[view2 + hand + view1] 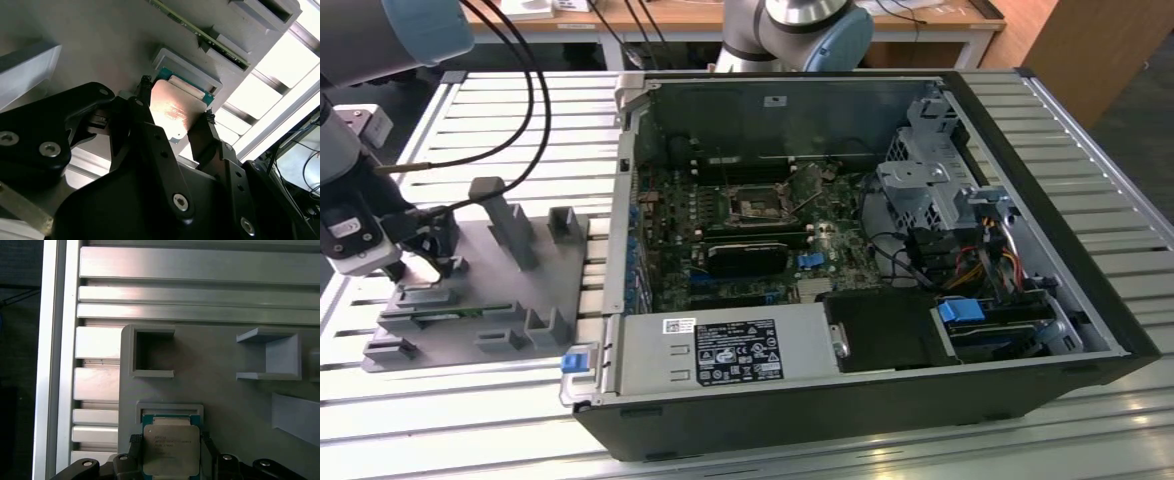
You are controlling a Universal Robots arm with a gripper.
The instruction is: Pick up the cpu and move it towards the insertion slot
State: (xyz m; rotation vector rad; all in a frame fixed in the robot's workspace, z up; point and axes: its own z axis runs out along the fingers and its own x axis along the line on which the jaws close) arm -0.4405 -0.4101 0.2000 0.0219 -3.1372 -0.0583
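Note:
The cpu [171,450] is a silvery square chip with a green edge, lying at the square recess of the grey plastic fixture [534,275] at the exterior view's left. My gripper [416,262] hangs over that fixture. In both wrist views its black fingers [145,115] press against two opposite sides of the cpu [175,107], so the gripper [176,102] is shut on it. The insertion slot [758,205] is the dark, metal-framed socket on the green board inside the open computer case, well off to the exterior view's right of the gripper.
The fixture carries upright grey posts [507,225] and a green memory stick [454,312] close to the gripper. The black computer case [854,250] has tall walls, a power supply [720,350] in front and cables and drive cages on the exterior view's right. Black cables [520,90] hang over the slatted table.

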